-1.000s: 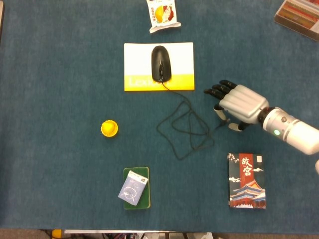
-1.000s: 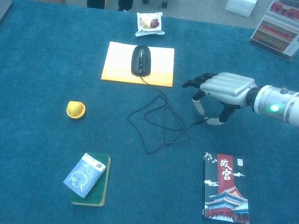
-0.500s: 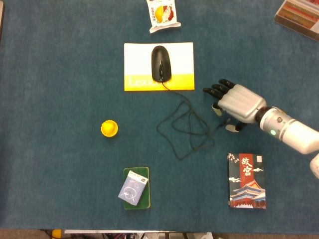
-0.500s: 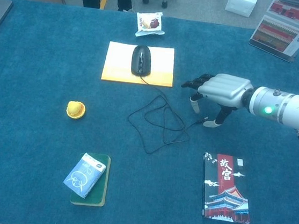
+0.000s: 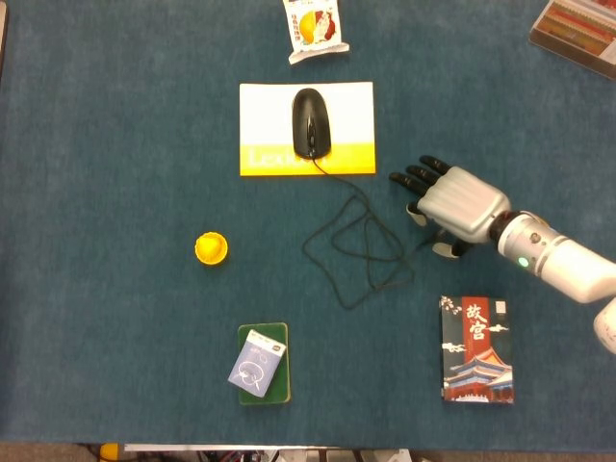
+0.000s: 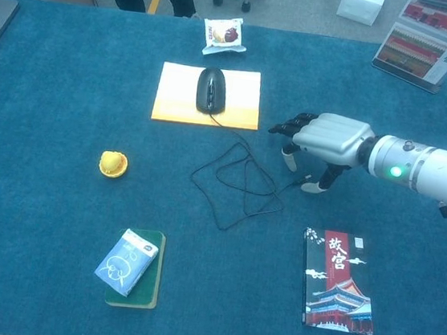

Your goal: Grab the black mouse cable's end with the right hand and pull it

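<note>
The black mouse [image 5: 310, 123] [image 6: 211, 89] sits on a white and yellow pad [image 5: 269, 115] [image 6: 172, 89]. Its black cable [image 5: 356, 245] [image 6: 234, 177] runs down from the pad in loose tangled loops on the blue table. The cable's end [image 5: 424, 243] [image 6: 300, 181] lies at the right of the loops. My right hand [image 5: 454, 202] [image 6: 328, 137] hovers palm down right over that end, fingers spread toward the mouse pad and thumb tip close beside the cable. It holds nothing that I can see. My left hand is out of both views.
A picture book [image 5: 476, 348] [image 6: 340, 280] lies just in front of the right hand. A small yellow object [image 5: 211, 248], a green notebook with a card [image 5: 260, 364], a snack packet [image 5: 314, 27] and boxes [image 5: 577, 29] lie farther off.
The right hand has crept slightly left and down toward the cable's end. The cable and mouse have not moved.
</note>
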`<state>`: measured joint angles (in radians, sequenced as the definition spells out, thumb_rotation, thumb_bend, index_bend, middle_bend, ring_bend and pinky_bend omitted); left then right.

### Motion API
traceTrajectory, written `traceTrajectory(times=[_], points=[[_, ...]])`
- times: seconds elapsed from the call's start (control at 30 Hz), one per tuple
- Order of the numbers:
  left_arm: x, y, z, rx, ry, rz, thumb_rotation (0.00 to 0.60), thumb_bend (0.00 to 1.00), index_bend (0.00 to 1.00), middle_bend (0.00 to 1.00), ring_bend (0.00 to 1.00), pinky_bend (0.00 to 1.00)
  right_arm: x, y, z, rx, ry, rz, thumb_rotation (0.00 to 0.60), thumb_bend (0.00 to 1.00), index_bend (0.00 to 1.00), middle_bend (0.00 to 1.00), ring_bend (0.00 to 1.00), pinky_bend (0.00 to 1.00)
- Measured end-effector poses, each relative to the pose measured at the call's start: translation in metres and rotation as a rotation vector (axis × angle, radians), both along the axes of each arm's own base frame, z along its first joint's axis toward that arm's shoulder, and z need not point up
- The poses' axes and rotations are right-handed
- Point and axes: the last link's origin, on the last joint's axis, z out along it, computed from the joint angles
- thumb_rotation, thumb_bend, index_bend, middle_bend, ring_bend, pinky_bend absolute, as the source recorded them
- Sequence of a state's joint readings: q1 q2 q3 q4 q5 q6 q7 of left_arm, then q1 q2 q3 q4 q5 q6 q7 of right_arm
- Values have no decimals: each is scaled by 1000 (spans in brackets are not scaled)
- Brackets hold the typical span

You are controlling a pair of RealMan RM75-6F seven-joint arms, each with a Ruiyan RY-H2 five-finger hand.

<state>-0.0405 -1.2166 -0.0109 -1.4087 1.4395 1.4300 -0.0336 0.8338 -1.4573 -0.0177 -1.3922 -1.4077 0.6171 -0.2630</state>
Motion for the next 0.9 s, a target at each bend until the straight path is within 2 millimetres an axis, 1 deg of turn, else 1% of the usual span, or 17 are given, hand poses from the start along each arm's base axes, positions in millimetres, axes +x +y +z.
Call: traceTrajectory(times=[0.07,0.13,0.2,0.23,0.8,0.9], points=[[0,0,0,1,-1,0,600,78,395,391,436,724,0,1,0,1,0,4,524,266,456,0,0,0],[0,0,0,1,-2,-1,600,78,395,391,436,724,0,2,0,1,2,9,567,275,474,0,0,0],[0,0,1,3,-2,-2,600,78,396,391,436,724,0,3,0,2,3,12,595,282,489,0,0,0],[1,0,1,3,-2,-3,600,78,396,391,437,724,0,3,0,2,3,14,599,283,496,0,0,0],[0,-1,1,7,-6,0,600,78,395,391,437,724,-3,9,-3,6,10,34,600,280,523,0,0,0],[-1,-1,1,7,-7,0,600,78,395,391,436,724,-4,11,-4,6,11,38,600,280,542,0,0,0]])
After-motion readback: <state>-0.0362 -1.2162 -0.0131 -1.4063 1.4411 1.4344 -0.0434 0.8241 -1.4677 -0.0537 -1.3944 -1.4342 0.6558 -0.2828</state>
